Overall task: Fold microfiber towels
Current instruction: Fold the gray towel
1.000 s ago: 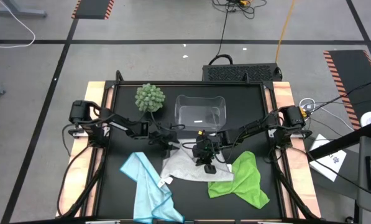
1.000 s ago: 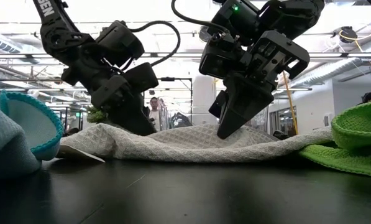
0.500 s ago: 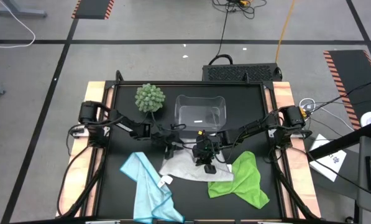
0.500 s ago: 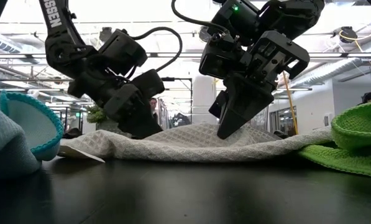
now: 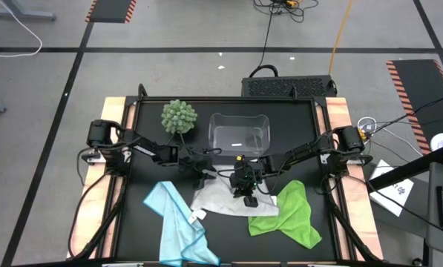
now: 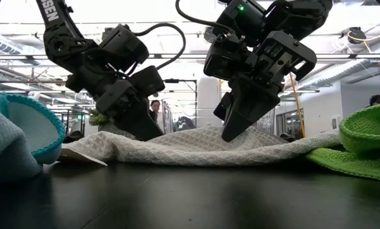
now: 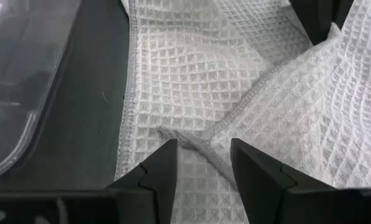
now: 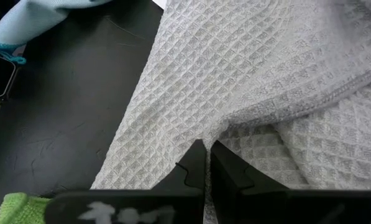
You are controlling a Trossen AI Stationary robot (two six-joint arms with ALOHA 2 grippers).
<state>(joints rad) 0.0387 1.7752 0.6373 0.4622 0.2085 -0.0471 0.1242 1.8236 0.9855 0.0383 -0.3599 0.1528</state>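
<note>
Under both grippers, white towel (image 5: 222, 199) folds leave its far edge in view.

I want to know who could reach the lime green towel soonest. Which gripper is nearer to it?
The right gripper: it is shut, down on the white towel just beside the lime green towel. The left gripper works the white towel's far side, farther off.

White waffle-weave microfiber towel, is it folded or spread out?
Partly folded: the white waffle-weave microfiber towel has one layer lapped over another, creases bunched, not flat.
</note>
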